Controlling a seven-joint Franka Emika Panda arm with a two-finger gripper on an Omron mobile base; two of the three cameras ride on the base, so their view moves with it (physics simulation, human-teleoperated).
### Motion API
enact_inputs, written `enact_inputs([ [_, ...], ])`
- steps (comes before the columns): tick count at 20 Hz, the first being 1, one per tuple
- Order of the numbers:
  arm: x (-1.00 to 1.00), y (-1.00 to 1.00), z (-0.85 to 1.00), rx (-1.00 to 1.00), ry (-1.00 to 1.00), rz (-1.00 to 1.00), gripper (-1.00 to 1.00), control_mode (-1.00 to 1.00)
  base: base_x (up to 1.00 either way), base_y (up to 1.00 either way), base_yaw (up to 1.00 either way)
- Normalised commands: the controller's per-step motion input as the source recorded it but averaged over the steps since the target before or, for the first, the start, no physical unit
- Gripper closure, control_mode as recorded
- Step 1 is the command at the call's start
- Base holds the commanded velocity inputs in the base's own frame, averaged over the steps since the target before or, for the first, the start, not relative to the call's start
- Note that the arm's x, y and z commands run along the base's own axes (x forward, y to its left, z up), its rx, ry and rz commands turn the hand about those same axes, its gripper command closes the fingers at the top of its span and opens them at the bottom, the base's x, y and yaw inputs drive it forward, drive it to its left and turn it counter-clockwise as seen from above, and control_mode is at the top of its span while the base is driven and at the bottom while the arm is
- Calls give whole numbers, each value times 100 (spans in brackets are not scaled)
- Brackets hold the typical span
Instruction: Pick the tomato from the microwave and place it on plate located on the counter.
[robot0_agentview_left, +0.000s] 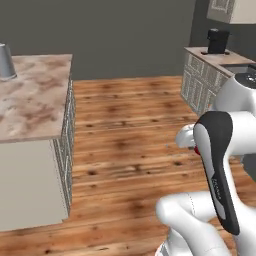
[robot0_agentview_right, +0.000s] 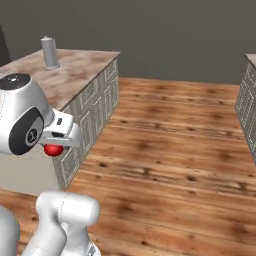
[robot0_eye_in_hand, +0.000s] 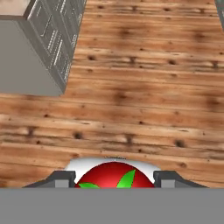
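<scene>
Wood floor (robot0_eye_in_hand: 131, 87) below | end effector (robot0_eye_in_hand: 113, 181) clamps tomato (robot0_eye_in_hand: 114, 176) — round, stem toward hand camera

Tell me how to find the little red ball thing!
Find the big white robot arm over the wooden floor, beside the counter. At its tip, the claw pinches a tomato. It is the one round, bright red thing, with green leaves on top.

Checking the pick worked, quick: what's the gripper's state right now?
Gripper: closed on the tomato, carried above the wooden floor.
</scene>
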Motion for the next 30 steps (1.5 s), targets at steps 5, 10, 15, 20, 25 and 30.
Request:
enact_inputs([
  [5, 0, 0, 0, 0, 0, 0, 100, 100, 49, -58, -61],
  [10, 0, 0, 0, 0, 0, 0, 100, 100, 37, -25, -69],
  [15, 0, 0, 0, 0, 0, 0, 100, 100, 58, -1, -65],
  [20, 0, 0, 0, 0, 0, 0, 100, 100, 100, 42, -29],
  [25, 0, 0, 0, 0, 0, 0, 100, 100, 95, 85, -26],
  [30, 0, 0, 0, 0, 0, 0, 100, 100, 94, 51, -38],
])
